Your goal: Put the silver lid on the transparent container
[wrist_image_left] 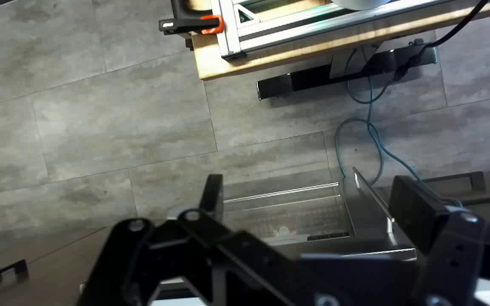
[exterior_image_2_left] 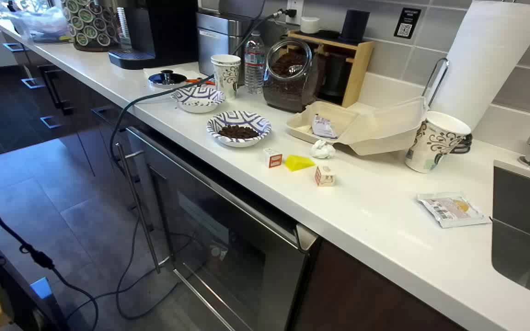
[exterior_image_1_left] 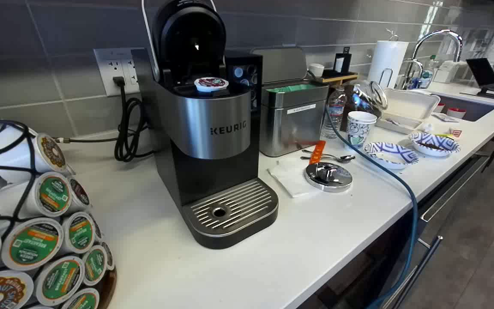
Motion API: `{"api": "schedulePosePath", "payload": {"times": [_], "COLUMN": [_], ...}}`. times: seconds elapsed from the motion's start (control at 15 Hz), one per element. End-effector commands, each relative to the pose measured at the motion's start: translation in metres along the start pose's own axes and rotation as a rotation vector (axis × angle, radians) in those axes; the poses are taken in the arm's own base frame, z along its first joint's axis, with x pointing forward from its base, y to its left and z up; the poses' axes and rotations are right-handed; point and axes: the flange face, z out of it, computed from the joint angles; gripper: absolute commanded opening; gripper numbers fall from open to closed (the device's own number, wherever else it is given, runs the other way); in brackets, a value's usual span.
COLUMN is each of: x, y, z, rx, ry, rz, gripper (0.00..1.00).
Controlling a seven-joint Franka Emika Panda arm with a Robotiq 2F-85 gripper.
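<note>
The silver lid (exterior_image_1_left: 328, 176) is a flat, shiny round disc with a knob on top. It lies knob up on the counter, partly on a white napkin; it looks dark in an exterior view (exterior_image_2_left: 167, 78). The transparent container (exterior_image_2_left: 285, 94) is a clear glass jar with dark coffee beans inside and a round, slanted open mouth. It also shows in an exterior view (exterior_image_1_left: 360, 96), partly hidden by a patterned cup. My gripper (wrist_image_left: 313, 199) is open and empty in the wrist view, over the floor and a glass-fronted appliance. It is in neither exterior view, apart from lid and jar.
An orange utensil (exterior_image_1_left: 317, 152) and spoons (exterior_image_1_left: 343, 158) lie beside the lid. A patterned cup (exterior_image_2_left: 226, 76), a water bottle (exterior_image_2_left: 254, 64) and bowls (exterior_image_2_left: 239, 120) stand around the jar. A cable (exterior_image_1_left: 395, 174) crosses the counter. A coffee maker (exterior_image_1_left: 212, 124) and steel canister (exterior_image_1_left: 294, 124) stand behind.
</note>
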Motion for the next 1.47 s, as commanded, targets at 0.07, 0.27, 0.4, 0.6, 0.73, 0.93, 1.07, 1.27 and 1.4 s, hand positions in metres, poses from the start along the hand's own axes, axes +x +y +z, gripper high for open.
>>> {"api": "schedulePosePath", "payload": {"times": [0.07,0.27,0.4,0.6,0.73,0.93,1.07,1.27,1.4], "x": [0.0,0.0,0.0,0.0,0.0,0.016,0.051,0.091,0.121], "y": [0.0,0.0,0.0,0.0,0.0,-0.021,-0.053,-0.106,-0.14], "z": [0.0,0.0,0.0,0.0,0.0,-0.01,-0.019,-0.038,-0.04], "rx": [0.0,0.0,0.0,0.0,0.0,-0.03,-0.016,0.066,0.131], "ry": [-0.001,-0.001,-0.001,-0.001,-0.001,0.142,0.264,0.475,0.589], "rz": [0.0,0.0,0.0,0.0,0.0,-0.076,-0.11,-0.16,-0.212], "gripper": [1.0,1.0,1.0,1.0,1.0,1.0,1.0,1.0,1.0]}}
